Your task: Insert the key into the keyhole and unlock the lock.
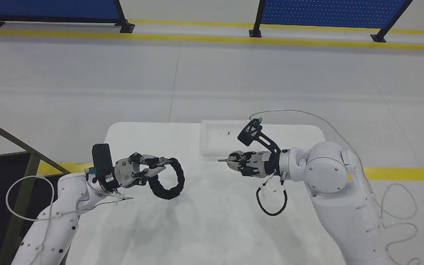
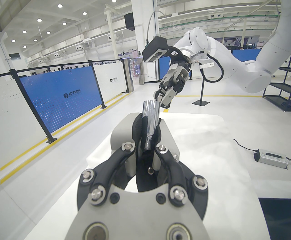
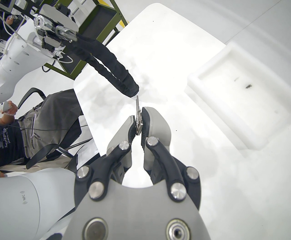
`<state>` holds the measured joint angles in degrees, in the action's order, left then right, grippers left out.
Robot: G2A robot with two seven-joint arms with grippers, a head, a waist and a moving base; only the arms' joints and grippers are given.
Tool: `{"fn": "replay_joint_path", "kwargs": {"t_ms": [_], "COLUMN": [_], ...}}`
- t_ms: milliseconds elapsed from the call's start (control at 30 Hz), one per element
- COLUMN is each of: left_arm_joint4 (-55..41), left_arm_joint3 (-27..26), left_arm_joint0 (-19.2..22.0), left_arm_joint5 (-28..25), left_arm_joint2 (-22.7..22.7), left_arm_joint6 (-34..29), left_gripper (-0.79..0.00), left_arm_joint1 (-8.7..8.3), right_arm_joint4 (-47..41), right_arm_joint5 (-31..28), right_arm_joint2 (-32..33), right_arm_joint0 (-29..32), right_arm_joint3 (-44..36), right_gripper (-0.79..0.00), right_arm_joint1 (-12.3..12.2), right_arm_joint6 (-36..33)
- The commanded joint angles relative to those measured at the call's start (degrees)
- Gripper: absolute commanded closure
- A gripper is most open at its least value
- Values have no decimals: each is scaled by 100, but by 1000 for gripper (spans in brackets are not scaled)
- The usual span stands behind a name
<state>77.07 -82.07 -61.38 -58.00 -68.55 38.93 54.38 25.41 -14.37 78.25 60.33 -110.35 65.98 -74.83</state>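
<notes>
The lock is a chrome cylinder (image 2: 150,120) on a black sleeved cable (image 1: 169,180) that curls into a loop. My left gripper (image 2: 148,133) is shut on the cylinder above the table's left half. In the right wrist view the keyhole face (image 3: 39,21) points toward the right arm. My right gripper (image 3: 137,123) is shut on the small metal key (image 3: 137,113), whose blade sticks out past the fingertips. In the top view the key (image 1: 223,159) points at the lock across a gap, with the right gripper (image 1: 233,160) right of the table's middle.
A shallow white foam tray (image 1: 211,142) lies at the table's far edge, just behind the key, with a few dark specks in it. A green metal frame (image 1: 20,149) stands off the table's left side. A power adapter (image 2: 270,158) lies on the floor beyond the table.
</notes>
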Motion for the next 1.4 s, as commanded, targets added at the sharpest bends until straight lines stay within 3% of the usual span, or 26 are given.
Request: {"fn": "replay_joint_path", "kwargs": {"t_ms": [0, 367, 667, 867, 1067, 1367], "left_arm_joint4": [0, -9, -31, 633, 1247, 2174], "left_arm_joint3": [0, -7, -317, -190, 207, 665], "left_arm_joint0": [0, -12, 204, 618, 957, 1311], "left_arm_joint5": [0, 34, 72, 440, 724, 1328], "left_arm_joint2": [0, 0, 374, 940, 1459, 2207], "left_arm_joint6": [0, -22, -274, 194, 885, 2063], "left_gripper": [0, 0, 0, 0, 0, 0], "left_arm_joint1": [0, 2, 113, 277, 423, 591], "right_arm_joint4": [0, -1, 76, 218, 230, -34], "right_arm_joint5": [0, 8, 903, 1627, 1991, 2113], "right_arm_joint2": [0, -6, -42, -57, -158, -280], "right_arm_joint0": [0, 14, -94, -182, -172, -376], "right_arm_joint3": [0, 2, -643, -1477, -2111, -2258], "right_gripper": [0, 0, 0, 0, 0, 0], "right_arm_joint1": [0, 0, -83, -160, -303, -514], "right_arm_joint6": [0, 32, -579, -1317, -1317, -1317]}}
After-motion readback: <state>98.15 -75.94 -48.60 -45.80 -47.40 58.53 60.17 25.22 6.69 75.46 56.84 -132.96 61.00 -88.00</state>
